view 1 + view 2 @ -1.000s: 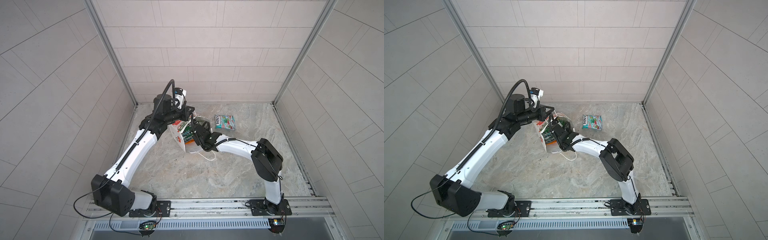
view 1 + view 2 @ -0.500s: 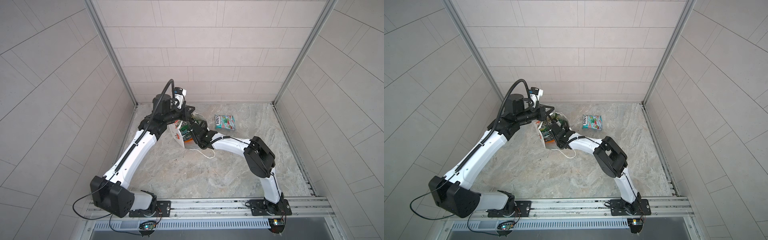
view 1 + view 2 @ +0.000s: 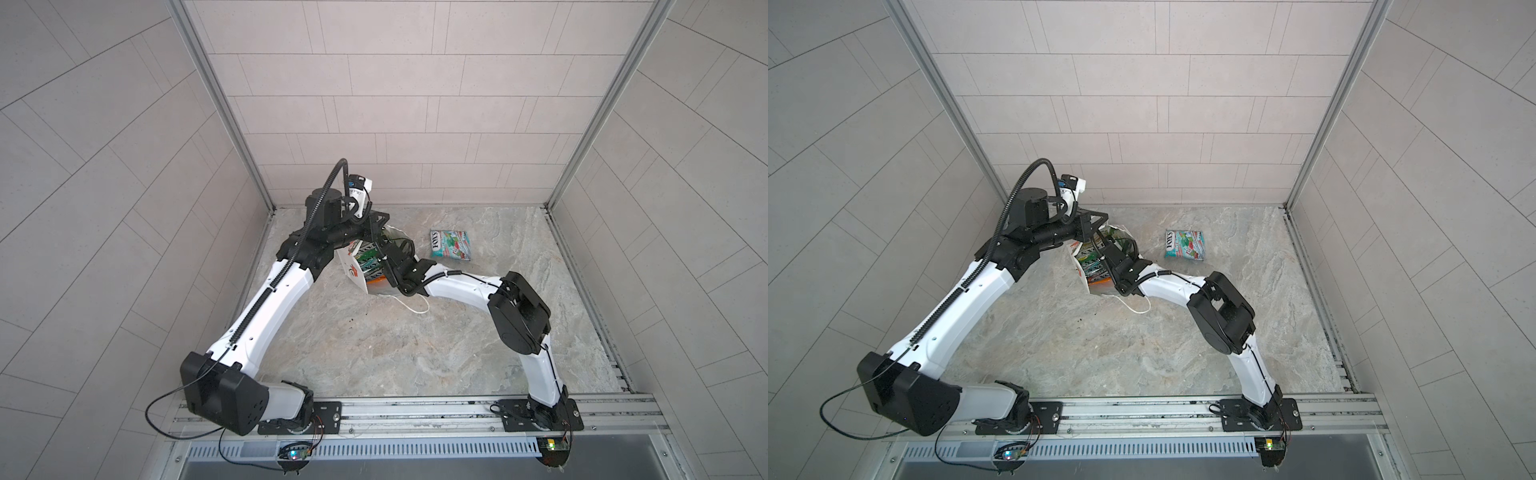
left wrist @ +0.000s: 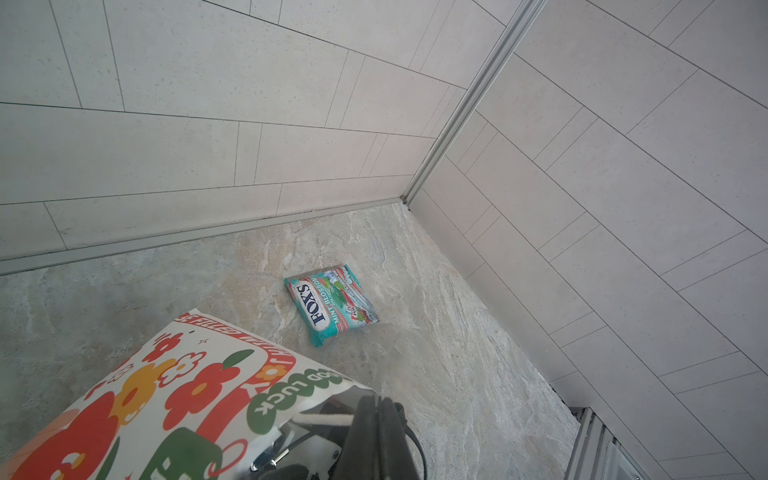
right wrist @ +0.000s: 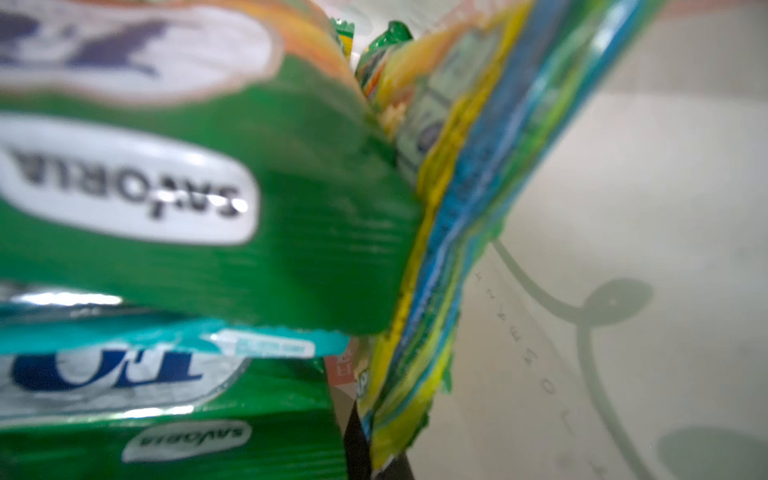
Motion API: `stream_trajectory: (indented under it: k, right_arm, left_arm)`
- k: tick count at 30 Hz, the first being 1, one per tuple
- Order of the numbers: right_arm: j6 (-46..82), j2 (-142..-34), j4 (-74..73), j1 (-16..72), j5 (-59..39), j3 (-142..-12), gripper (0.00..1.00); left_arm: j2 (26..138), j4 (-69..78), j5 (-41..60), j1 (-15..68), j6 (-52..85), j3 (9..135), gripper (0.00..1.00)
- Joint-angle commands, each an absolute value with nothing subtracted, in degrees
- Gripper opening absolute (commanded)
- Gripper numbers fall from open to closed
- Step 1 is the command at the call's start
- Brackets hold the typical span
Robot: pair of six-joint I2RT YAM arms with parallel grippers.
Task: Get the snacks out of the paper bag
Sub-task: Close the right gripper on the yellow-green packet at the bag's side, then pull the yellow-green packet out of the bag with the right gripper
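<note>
The white paper bag (image 3: 353, 272) leans at the back left of the floor, its mouth toward the right arm. My left gripper (image 4: 380, 415) is shut on the bag's rim by the white cord handle, holding the mouth apart. My right gripper (image 5: 374, 453) is inside the bag, shut on the edge of a green-yellow snack packet (image 5: 436, 249). Beside it lie stacked green packets (image 5: 208, 208) and a teal one (image 5: 124, 345). In both top views a teal-red snack packet (image 3: 451, 244) (image 3: 1185, 244) lies flat on the floor to the right of the bag.
The bag's other cord handle (image 3: 415, 307) trails loose on the stone floor in front of the bag. Tiled walls close the back and both sides. A metal rail (image 3: 415, 409) carrying both arm bases runs along the front.
My right gripper has gone deeper into the bag and closed from open onto the green-yellow packet. The left gripper keeps its hold on the bag's rim.
</note>
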State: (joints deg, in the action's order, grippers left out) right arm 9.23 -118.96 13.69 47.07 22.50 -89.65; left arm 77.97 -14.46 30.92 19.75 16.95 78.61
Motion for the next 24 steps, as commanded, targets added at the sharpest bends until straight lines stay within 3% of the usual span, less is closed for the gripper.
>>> stream_trajectory:
  k: [1, 24]
  right_arm:
    - [8.2, -113.8, 11.7, 46.9, 19.5, -86.6, 0.00]
    - [8.4, -94.8, 6.3, 46.9, 12.1, -72.1, 0.00]
  left_arm:
    - [77.1, -14.8, 29.9, 20.0, 16.2, 78.3, 0.00]
    - [78.1, -15.4, 27.7, 19.9, 16.5, 78.4, 0.00]
